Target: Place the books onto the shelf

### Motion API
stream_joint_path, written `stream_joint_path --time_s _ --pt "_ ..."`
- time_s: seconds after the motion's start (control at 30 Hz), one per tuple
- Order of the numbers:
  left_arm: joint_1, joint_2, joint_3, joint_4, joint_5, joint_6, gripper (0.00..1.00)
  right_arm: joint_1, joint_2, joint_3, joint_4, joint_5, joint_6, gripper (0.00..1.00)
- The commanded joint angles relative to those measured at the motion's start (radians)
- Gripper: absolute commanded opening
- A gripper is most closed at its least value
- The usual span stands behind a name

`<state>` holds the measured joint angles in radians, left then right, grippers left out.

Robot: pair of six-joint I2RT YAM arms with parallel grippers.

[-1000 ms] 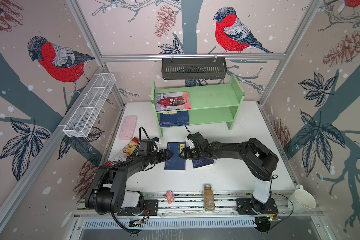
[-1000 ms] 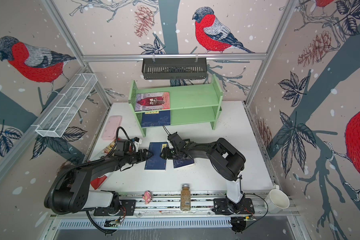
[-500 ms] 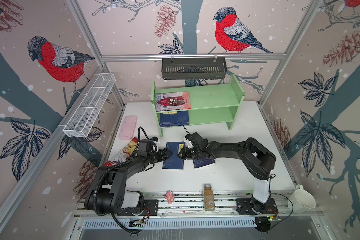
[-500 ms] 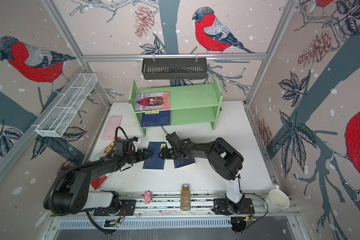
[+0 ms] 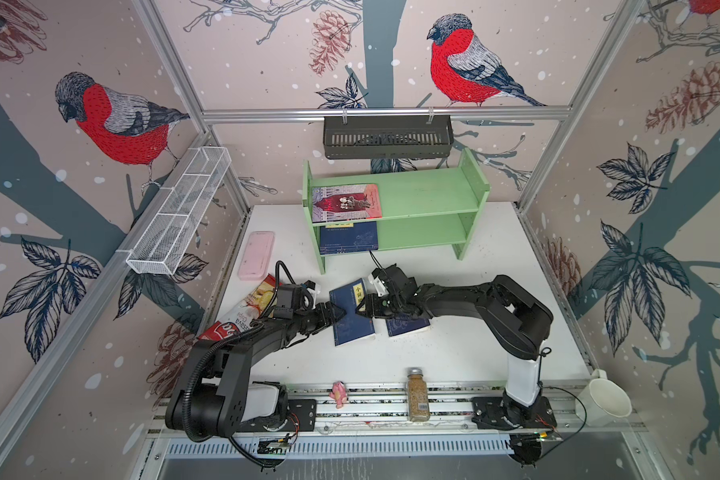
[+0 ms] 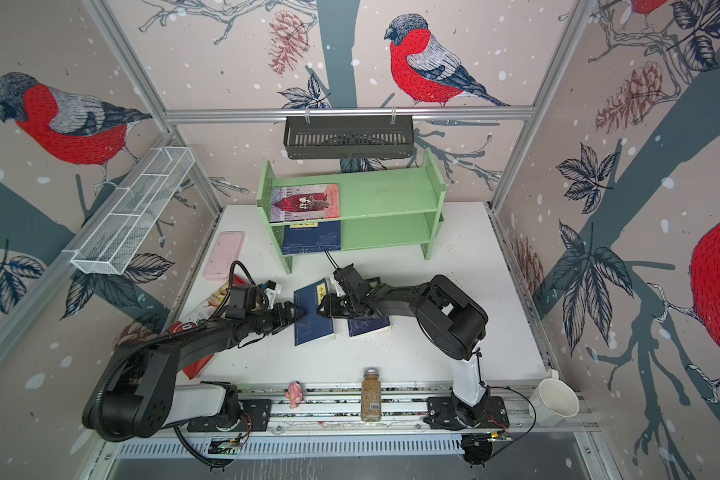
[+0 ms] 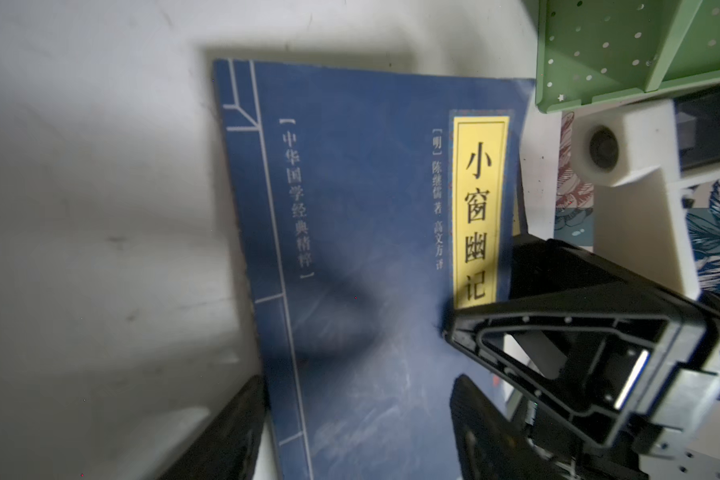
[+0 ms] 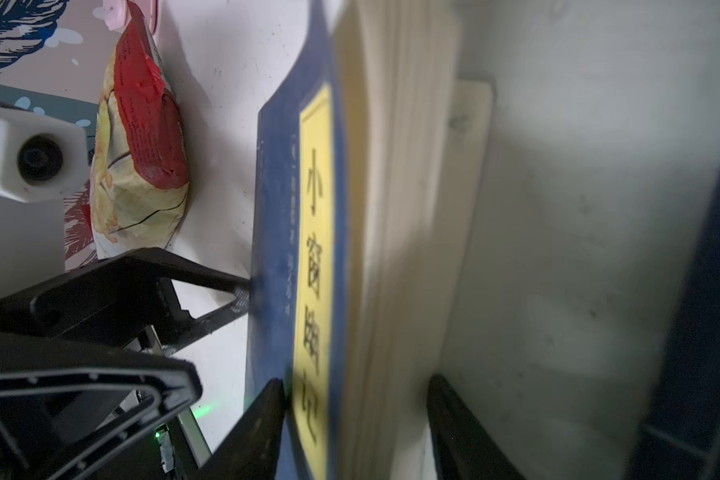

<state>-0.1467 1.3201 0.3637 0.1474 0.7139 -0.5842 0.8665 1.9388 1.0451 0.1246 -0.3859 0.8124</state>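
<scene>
Right wrist view: right fingers [image 8: 258,436] part open around navy book's page edge, left fingers [image 8: 200,274] apart at spine

Navy book [image 5: 355,328] — yellow label — before green shelf [image 5: 429,199].

White tabletop [image 5: 474,353]: light green wooden 2-tier shelf [image 5: 433,195] at back; flat pink rounded slab [image 5: 256,254] and red-yellow snack bag [image 5: 250,305] along left edge. Mid: dark navy paperback with yellow title label [image 5: 352,320], 1 edge raised, just beside flat-lying dark navy paperback [image 5: 408,326]. Shelf's left end: pink-red illustrated paperback [image 5: 346,203] upper tier, yellow-labelled navy paperback [image 5: 348,239] lower.
</scene>
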Motion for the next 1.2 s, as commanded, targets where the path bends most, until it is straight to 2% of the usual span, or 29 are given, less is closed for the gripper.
stream_joint_path --time_s 0.0,0.27,0.67,1.17 --pt "0.011 -0.012 -0.006 0.044 0.117 -0.047 0.72 -0.001 0.019 -0.016 -0.152 0.048 0.001 0.57" --pt "0.036 -0.022 -0.009 0.054 0.126 -0.057 0.73 -0.011 0.009 -0.031 -0.149 0.051 0.002 0.57" --pt "0.089 -0.054 -0.026 0.122 0.203 -0.128 0.74 -0.014 -0.001 -0.039 -0.143 0.047 0.001 0.57" --pt "0.096 -0.073 -0.034 0.111 0.185 -0.186 0.7 -0.018 -0.023 -0.058 -0.095 0.012 0.013 0.57"
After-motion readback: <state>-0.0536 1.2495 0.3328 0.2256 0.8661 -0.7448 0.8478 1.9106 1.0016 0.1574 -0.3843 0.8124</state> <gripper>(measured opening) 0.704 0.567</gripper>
